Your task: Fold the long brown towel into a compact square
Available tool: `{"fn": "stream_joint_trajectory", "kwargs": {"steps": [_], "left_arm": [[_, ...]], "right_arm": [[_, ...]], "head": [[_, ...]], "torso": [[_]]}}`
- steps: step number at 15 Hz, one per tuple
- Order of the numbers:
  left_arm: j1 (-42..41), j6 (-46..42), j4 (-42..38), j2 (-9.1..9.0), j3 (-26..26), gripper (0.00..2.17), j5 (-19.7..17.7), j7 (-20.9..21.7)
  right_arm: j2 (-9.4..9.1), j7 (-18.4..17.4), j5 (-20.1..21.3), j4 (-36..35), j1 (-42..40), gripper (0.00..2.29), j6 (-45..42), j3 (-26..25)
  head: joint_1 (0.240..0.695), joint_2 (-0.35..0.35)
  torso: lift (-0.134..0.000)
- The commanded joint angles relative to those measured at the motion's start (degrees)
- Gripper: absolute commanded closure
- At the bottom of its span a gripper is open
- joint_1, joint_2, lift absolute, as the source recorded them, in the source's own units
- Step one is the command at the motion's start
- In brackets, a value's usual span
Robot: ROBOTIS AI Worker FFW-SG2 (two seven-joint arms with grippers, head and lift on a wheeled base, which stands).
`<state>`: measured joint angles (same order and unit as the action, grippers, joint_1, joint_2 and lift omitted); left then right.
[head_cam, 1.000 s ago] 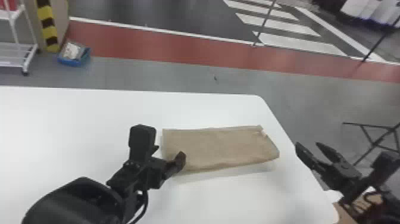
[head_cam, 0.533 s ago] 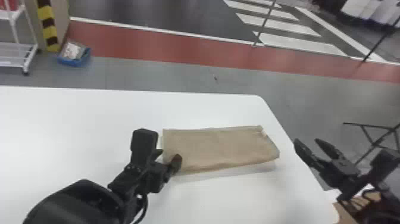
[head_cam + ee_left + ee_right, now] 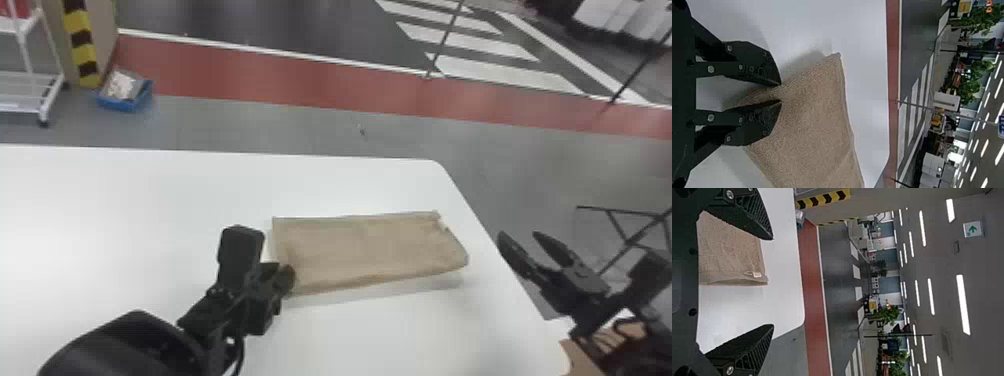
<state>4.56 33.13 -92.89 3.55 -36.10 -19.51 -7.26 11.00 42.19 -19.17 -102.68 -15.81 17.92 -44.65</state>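
Bright, diffuse indoor light falls on the white tabletop (image 3: pixel 125 210), which is palest toward the left side of the head view. A soft, faint shadow borders the near edge of the towel (image 3: pixel 370 250); in the left wrist view, a broader grey shadow with diffuse margins adjoins it. In the right wrist view, rows of strip lights (image 3: pixel 963 304) glare white, their surfaces without visible detail, against a dimmer grey ceiling (image 3: pixel 985 270).
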Motion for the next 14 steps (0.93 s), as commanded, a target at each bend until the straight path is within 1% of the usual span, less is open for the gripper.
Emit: {"fn": "stream_joint_trajectory", "kwargs": {"steps": [1, 2, 4, 5, 7, 9, 10, 13, 14], "left_arm": [[-0.69, 1.46, -2.04, 0.49, 0.41, 1.01, 0.44, 0.23], [-0.87, 1.98, -2.91, 0.84, 0.59, 1.01, 0.44, 0.23], [-1.04, 5.32, -6.25, 2.42, 2.43, 1.01, 0.35, 0.41], [-1.75, 6.38, -7.66, 3.30, 4.28, 1.01, 0.26, 0.50], [-3.06, 8.31, -10.65, 4.36, 8.23, 1.01, -0.18, 1.11], [-4.03, 9.19, -12.32, 6.38, 11.22, 1.01, -0.35, 1.11], [-4.38, 9.19, -13.29, 6.99, 12.89, 1.01, -0.62, 1.29], [-4.73, 9.19, -13.55, 9.19, 18.34, 1.01, -2.02, 2.25], [-4.73, 9.37, -13.46, 9.63, 19.66, 1.01, -2.11, 2.78]], "right_arm": [[-0.10, 0.00, -0.26, -0.15, -0.01, 0.09, 0.32, -0.35], [-0.10, 0.00, -0.61, -0.15, -0.01, 0.09, 0.50, -0.44], [-0.10, -0.18, -0.78, -0.59, -0.09, 0.09, 0.85, -0.53], [-0.28, -0.70, -0.78, -0.77, -0.09, 0.09, 0.85, -0.44], [-0.54, -1.05, -0.69, -0.94, -0.09, 0.09, 1.55, -0.53], [-0.54, -1.23, -0.61, -1.56, 0.08, 0.09, 2.61, -0.17], [-0.63, -1.41, -0.43, -2.00, 0.17, 0.09, 3.13, 0.09], [-0.63, -1.93, -0.08, -2.61, 0.17, 0.09, 4.36, 0.79], [-0.63, -1.93, 0.10, -2.70, 0.26, 0.09, 4.72, 0.97]], "head": [[0.695, -0.350], [0.695, -0.350], [0.695, -0.350], [0.695, -0.350], [0.695, -0.350], [0.695, -0.350], [0.695, -0.350], [0.695, -0.350], [0.695, -0.350]], "torso": [[-0.124], [-0.124], [-0.124], [-0.124], [-0.124], [-0.124], [-0.124], [-0.124], [-0.124]]}}
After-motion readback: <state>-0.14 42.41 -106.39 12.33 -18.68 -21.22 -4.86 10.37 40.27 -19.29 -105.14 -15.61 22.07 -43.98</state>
